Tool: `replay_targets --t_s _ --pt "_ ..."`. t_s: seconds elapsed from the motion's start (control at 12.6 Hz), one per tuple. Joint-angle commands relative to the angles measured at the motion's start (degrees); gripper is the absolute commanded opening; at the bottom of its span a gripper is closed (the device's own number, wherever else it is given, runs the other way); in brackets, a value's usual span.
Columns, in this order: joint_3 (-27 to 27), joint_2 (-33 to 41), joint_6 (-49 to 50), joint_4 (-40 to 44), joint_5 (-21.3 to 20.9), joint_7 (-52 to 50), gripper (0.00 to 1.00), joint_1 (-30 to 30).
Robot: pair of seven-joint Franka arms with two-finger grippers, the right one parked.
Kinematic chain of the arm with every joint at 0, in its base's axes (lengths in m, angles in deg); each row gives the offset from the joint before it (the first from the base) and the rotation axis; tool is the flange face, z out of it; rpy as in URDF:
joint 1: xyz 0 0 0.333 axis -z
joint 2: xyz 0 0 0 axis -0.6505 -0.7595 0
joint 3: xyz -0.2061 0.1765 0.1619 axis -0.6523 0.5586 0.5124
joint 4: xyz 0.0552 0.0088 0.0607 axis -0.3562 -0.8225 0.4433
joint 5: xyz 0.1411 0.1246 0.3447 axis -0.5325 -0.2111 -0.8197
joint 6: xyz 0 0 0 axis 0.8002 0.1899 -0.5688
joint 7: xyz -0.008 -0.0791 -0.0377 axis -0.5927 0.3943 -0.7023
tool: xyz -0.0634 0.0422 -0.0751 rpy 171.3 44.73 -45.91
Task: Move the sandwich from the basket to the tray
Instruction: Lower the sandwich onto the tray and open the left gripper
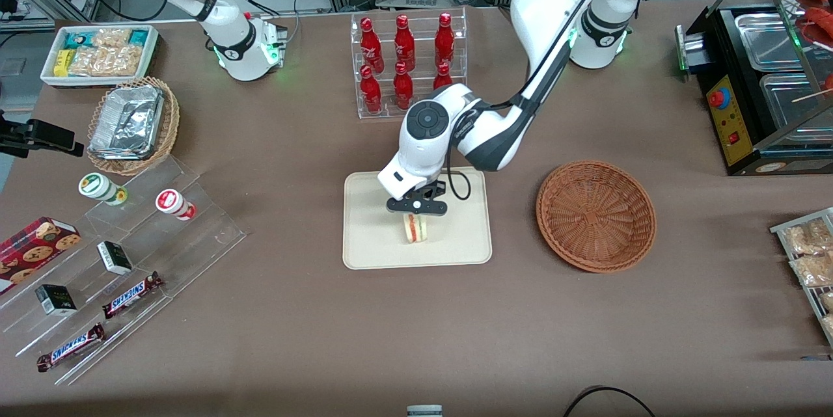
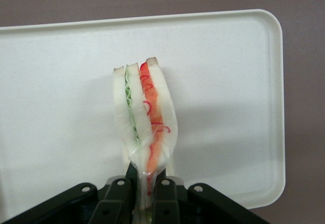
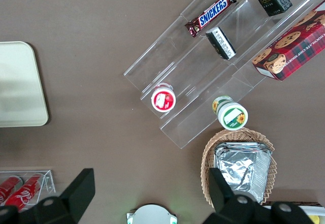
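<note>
from the front, your tool (image 1: pixel 417 207) hangs over the middle of the tray (image 1: pixel 374 241), closed on the top of the sandwich (image 1: pixel 416 227), which stands upright with its lower edge at or just above the tray floor; you cannot tell whether it touches. the basket (image 1: pixel 595 215) sits on the worktop (image 1: pixel 416 339) beside the tray, toward the working arm's end, with nothing showing inside it.

from the left wrist, the fingers (image 2: pixel 163 193) pinch the narrow end of the sandwich (image 2: pixel 144 115), with its green and red layers fanned out above the tray (image 2: pixel 228 82).

from the right wrist, you see two rounded corners of the tray (image 3: pixel 20 87).
</note>
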Motion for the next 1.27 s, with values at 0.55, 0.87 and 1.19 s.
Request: replay_targets --t_s 0.55,0.87,1.19 --pt "0.3 -3.9 -0.4 2.2 -2.8 0.3 0.99 1.4" --pt "0.3 2.0 2.7 2.0 -2.0 -0.2 1.00 0.9" --pt "1.0 13.4 14.6 2.0 3.0 -4.2 1.00 -2.3"
